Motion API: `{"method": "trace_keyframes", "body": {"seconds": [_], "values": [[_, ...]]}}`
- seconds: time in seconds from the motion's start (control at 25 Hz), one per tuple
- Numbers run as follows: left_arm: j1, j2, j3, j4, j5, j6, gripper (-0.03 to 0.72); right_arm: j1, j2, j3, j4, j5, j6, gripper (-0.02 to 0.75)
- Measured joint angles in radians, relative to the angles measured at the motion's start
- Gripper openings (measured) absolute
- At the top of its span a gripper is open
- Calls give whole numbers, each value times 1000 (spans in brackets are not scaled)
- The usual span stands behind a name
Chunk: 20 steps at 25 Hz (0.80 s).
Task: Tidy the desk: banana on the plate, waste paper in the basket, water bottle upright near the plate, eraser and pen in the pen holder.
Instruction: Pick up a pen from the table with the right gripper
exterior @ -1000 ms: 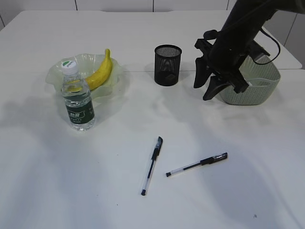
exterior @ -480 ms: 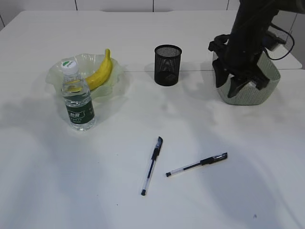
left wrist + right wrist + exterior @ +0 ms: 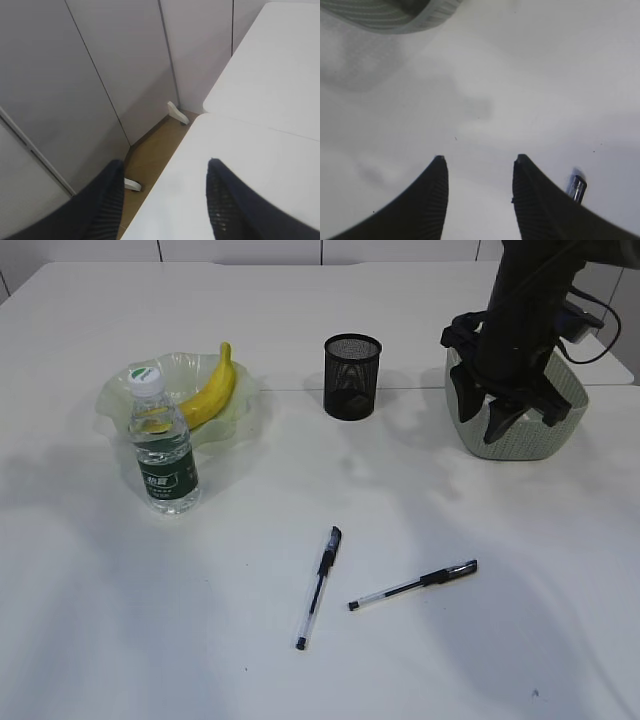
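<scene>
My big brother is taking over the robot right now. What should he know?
Right hand: open, empty, hanging in front of the basket.
Left hand: open, empty, off past the desk edge.
Done: banana lies in the plate; water bottle stands upright beside it.
Left: two pens lie on the desk and go into the pen holder.
Eraser and waste paper: not visible, so check the holder and basket.
</scene>
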Motion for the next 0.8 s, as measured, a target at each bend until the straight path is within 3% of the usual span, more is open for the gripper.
{"method": "trace_keyframes", "body": {"seconds": [0.8], "values": [[0,0,0,0,0,0,370,0,0,0,-17,0,0,323]]}}
